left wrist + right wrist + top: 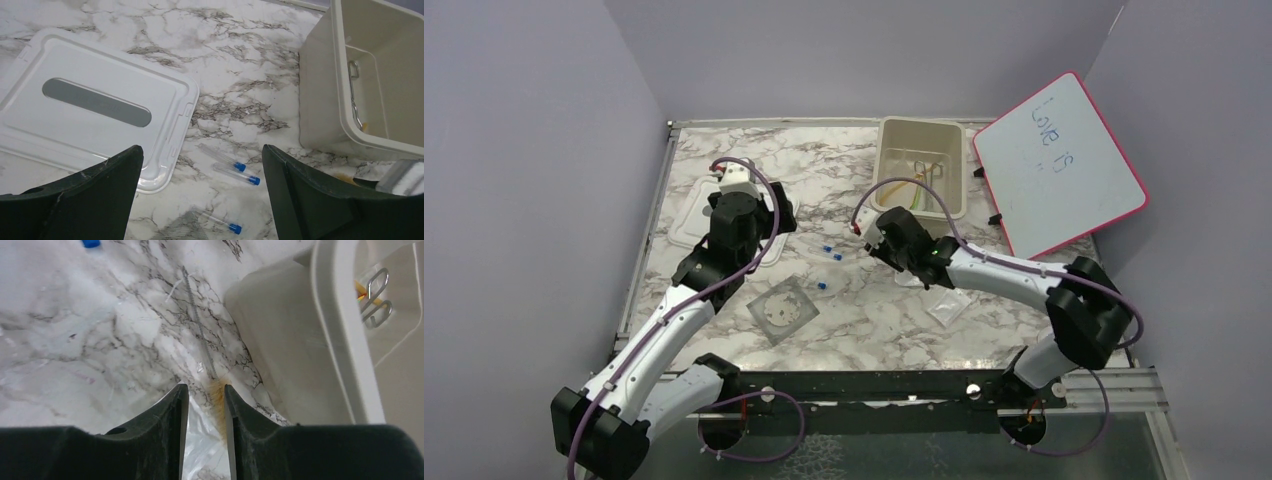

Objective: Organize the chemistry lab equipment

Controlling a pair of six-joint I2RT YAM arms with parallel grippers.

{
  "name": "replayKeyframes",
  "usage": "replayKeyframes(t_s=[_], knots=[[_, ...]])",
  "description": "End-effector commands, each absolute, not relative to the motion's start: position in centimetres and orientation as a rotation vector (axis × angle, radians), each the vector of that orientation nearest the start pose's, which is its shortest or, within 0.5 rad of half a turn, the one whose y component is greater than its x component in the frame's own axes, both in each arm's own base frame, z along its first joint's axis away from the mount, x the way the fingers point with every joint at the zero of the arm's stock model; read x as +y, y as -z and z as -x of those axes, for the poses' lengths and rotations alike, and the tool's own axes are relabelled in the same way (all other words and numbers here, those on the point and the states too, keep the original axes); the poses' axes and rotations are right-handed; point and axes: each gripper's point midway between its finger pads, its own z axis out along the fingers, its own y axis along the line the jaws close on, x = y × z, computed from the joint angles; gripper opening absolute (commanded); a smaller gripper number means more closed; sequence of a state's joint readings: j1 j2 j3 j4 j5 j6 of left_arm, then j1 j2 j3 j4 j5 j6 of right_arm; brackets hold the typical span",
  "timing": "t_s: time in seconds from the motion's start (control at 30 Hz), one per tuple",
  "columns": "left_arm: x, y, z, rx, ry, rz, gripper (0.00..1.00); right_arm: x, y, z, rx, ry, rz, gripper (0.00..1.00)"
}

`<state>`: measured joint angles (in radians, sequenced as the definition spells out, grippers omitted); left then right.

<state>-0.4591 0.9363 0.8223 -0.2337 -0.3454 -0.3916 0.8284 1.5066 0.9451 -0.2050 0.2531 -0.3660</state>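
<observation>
The beige rectangular tub [320, 95] holds a bent metal clip [376, 300] and a yellow thin stick [361, 290]. Beside its smooth wall, the right claw [206, 390] stands narrow above an amber piece [218, 405]; it does not grip it. The left claw [200, 150] is wide open above three blue-capped clear tubes [234, 173] on the marble bench [250, 50].

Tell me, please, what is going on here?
The right gripper has its jaws narrowly apart above an amber item lying beside the beige tub; they do not grip it. The left gripper hangs open by the white lid, holding nothing. Three blue-capped tubes and a bagged dish lie loose on the table.
</observation>
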Motion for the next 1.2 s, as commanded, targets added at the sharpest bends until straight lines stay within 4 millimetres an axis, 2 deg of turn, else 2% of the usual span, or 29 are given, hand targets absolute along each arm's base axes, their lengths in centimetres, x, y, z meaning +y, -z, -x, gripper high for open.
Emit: replayKeyframes(t_s=[0.0,0.33,0.63,0.73,0.9,1.03,1.17], knots=[[-9.5,-25.3,-31.6,1.859,0.211,0.202,0.91,23.9,-9.1,-33.6,1.93,0.265,1.136,0.37],[-9.8,-24.6,-31.8,1.883,0.21,0.195,0.91,24.3,-4.9,-35.8,1.94,0.39,1.151,0.33],[-10.0,-24.2,-32.0,1.897,0.207,0.192,0.91,24.5,-2.1,-35.9,1.963,0.406,1.194,0.26],[-10.0,-24.2,-32.0,1.899,0.205,0.19,0.91,24.6,-1.5,-35.7,1.985,0.396,1.201,0.19],[-10.0,-24.3,-32.0,1.898,0.204,0.19,0.91,25.3,-2.2,-35.3,2.007,0.321,1.19,0.01],[-10.0,-24.4,-31.9,1.895,0.207,0.19,0.91,26.1,-4.0,-35.0,1.997,0.248,1.172,0.01],[-9.9,-24.6,-31.9,1.89,0.207,0.191,0.91,26.5,-7.0,-35.1,1.948,0.209,1.127,0.01]])
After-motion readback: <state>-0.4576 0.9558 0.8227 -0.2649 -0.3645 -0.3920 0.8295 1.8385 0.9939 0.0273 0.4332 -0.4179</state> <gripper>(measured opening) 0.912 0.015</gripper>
